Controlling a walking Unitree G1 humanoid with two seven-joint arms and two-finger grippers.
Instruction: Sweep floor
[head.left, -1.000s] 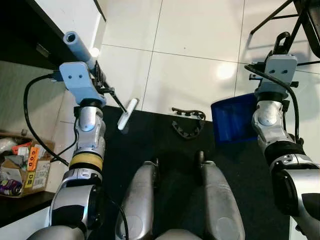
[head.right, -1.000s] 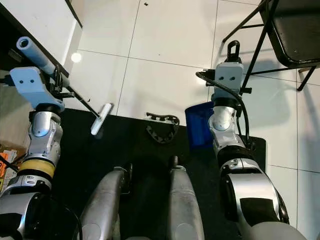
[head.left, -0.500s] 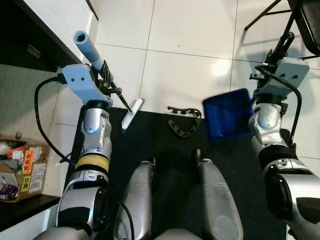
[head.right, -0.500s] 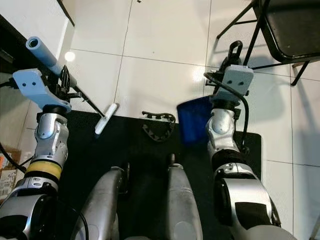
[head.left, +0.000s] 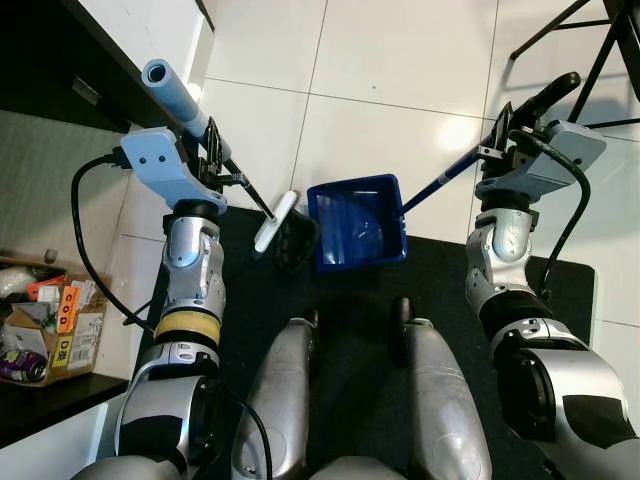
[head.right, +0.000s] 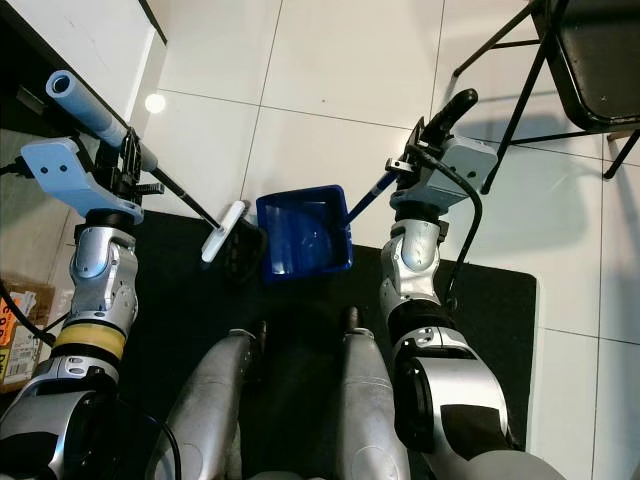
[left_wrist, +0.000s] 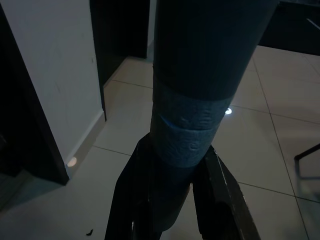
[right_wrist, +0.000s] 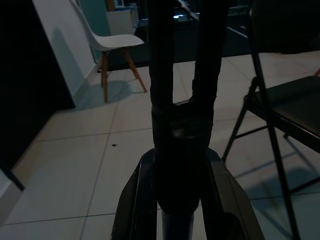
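My left gripper is shut on the grey-blue broom handle, which slants down to a white broom head at the edge of the black mat. My right gripper is shut on the long dark handle of the blue dustpan. The pan lies open at the mat's far edge, just right of the broom head. A black chain-like piece of debris sits between broom head and pan, partly hidden by the pan. In the wrist views, each handle sits between black fingers.
A black folding chair stands on the white tiles at the far right. A dark cabinet runs along the left, with a cardboard box of small items below it. My two silver legs stand on the mat. A white chair stands farther off.
My right arm has swung the dustpan left from the right side to the middle, beside the broom head and over part of the black debris. The broom has barely moved.
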